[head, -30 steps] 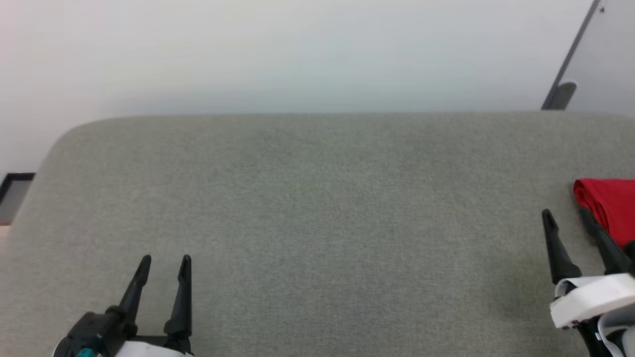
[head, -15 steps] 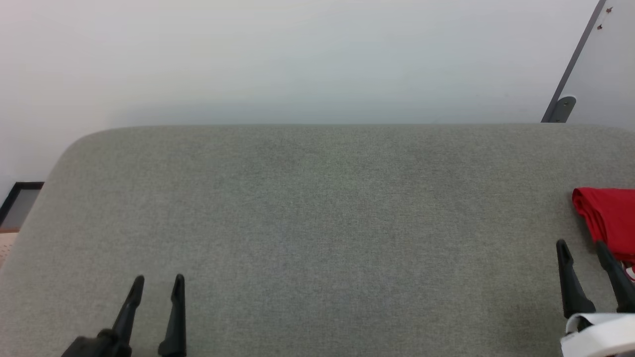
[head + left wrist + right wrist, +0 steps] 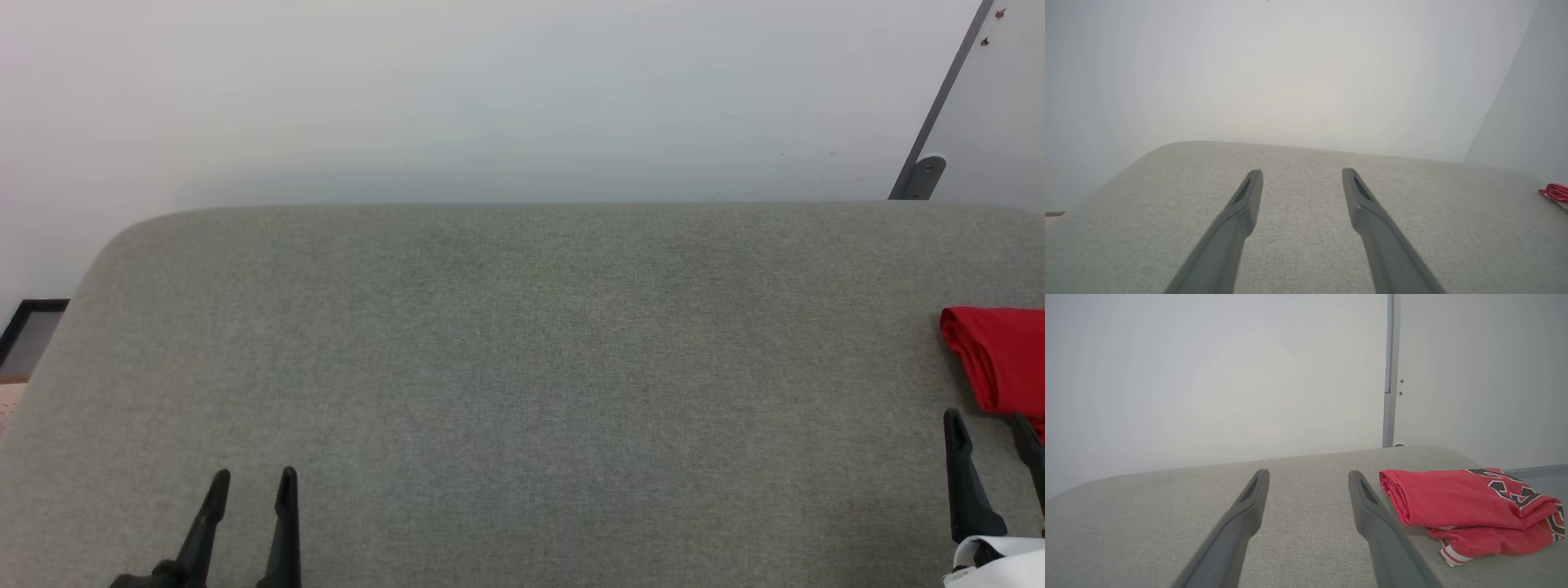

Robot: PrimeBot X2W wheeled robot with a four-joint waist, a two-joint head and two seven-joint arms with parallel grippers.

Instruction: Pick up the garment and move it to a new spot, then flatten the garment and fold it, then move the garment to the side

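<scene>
The garment [image 3: 1000,359] lies folded in a red bundle at the table's right edge, partly cut off in the head view. In the right wrist view the garment [image 3: 1453,498] shows black-and-white lettering and striped trim, just right of my right gripper [image 3: 1309,473]. The right gripper [image 3: 986,420] is open and empty, a little short of the garment and not touching it. My left gripper [image 3: 254,478] stands open and empty at the lower left, over bare table. From the left wrist view the left gripper [image 3: 1302,173] has spread fingers and a sliver of the garment [image 3: 1555,192] is far right.
The grey fabric-covered table [image 3: 522,343] has rounded far corners and ends against a pale wall. A grey post [image 3: 931,122] leans at the upper right. A dark frame [image 3: 24,327] sits on the floor beyond the left edge.
Both grippers have drawn back toward the bottom of the head view, still open. The right gripper's fingers have come away from beside the garment. The head camera tilted slightly.
</scene>
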